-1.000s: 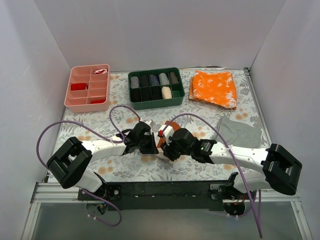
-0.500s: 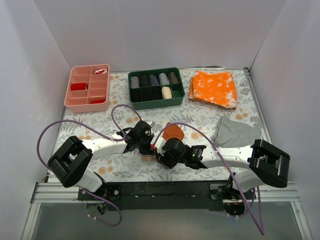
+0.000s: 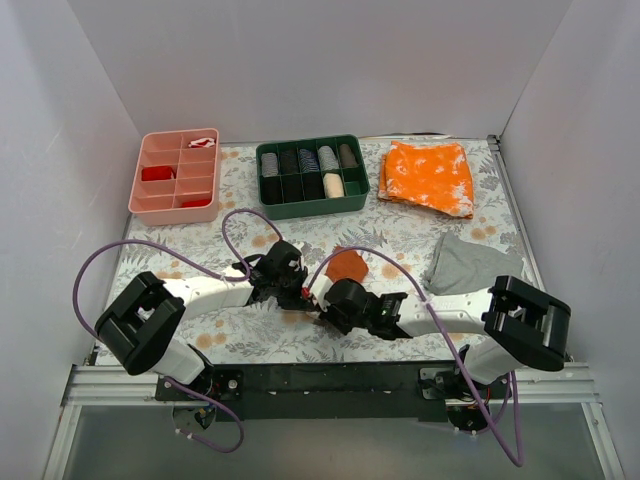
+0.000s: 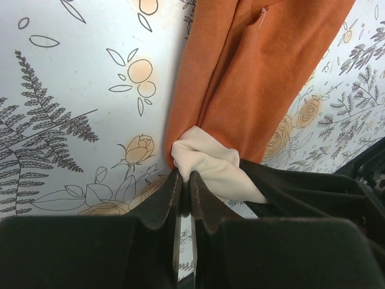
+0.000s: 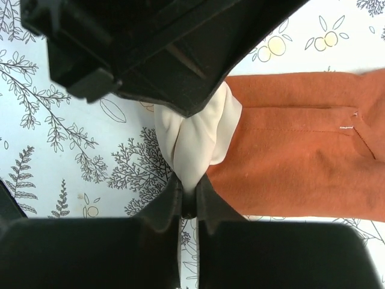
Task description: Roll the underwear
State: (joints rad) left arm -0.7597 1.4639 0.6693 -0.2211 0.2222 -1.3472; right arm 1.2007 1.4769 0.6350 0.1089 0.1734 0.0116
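The left pincer (image 4: 185, 180) and the right pincer (image 5: 188, 194) each clamp the cream end of the underwear (image 4: 252, 78); its orange part lies on the table (image 4: 72, 78).

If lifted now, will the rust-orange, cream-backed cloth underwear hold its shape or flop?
Likely floppy: the rust-orange, cream-backed cloth underwear bunches into soft folds where the left gripper and right gripper pinch it. Probably light, since it lies thin and flat. Unpinched cloth would likely sag.
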